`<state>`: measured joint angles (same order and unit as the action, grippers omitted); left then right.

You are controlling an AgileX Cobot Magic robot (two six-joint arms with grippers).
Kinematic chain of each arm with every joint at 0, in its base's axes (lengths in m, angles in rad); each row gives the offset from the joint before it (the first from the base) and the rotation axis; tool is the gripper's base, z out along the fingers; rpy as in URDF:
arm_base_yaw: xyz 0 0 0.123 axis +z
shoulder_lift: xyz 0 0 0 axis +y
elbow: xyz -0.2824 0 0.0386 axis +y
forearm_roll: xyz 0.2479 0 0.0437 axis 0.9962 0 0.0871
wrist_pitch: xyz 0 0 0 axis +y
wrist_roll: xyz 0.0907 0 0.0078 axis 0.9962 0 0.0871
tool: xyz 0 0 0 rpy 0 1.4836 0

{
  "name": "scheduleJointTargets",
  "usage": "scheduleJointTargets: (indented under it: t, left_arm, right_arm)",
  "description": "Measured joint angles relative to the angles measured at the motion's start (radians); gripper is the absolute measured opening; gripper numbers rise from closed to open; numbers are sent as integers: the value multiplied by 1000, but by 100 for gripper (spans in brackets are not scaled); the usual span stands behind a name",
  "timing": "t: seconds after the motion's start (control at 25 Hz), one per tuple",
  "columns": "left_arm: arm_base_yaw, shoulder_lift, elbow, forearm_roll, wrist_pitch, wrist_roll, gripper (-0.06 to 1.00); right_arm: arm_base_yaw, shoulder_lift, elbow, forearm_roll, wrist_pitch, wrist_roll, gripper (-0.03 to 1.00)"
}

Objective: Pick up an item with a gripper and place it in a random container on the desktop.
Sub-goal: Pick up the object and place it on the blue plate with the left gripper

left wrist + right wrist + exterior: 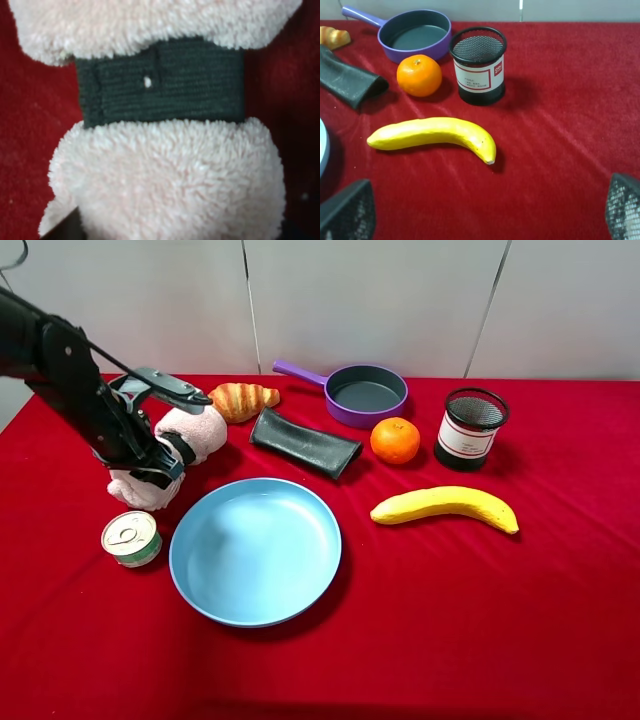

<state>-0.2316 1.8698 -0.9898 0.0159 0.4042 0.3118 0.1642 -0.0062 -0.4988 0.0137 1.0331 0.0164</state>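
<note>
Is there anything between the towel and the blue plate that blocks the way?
Nothing visible does. The towel lies close to the plate, with only bare cloth between them; the can stands aside, left of the plate.

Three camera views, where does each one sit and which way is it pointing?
Exterior high: mounted high, looking down on the red-cloth table; the black left arm reaches the fluffy pink rolled towel.
Left wrist: close above that towel's black band; barely any robot visible.
Right wrist: low, facing the yellow banana and black mesh cup; open right gripper at its edge.
Shared: exterior high also shows banana and cup.
</note>
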Motion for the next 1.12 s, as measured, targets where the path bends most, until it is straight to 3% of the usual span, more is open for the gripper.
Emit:
scheduleJointTargets:
  t: [0.2, 0.64, 0.84, 1.12]
  left_arm:
    - [-3, 0, -91, 11, 160, -3, 45]
    - [-24, 0, -266, 46, 410, -6, 44]
    - [-88, 0, -352, 65, 483, -32, 44]
    - [-192, 0, -425, 66, 511, -36, 44]
  right_arm:
    - [0, 0, 0, 0, 0, 0, 69]
    - [0, 0, 0, 0, 0, 0, 69]
    - [0, 0, 0, 0, 0, 0, 69]
    - [0, 0, 0, 0, 0, 0, 69]
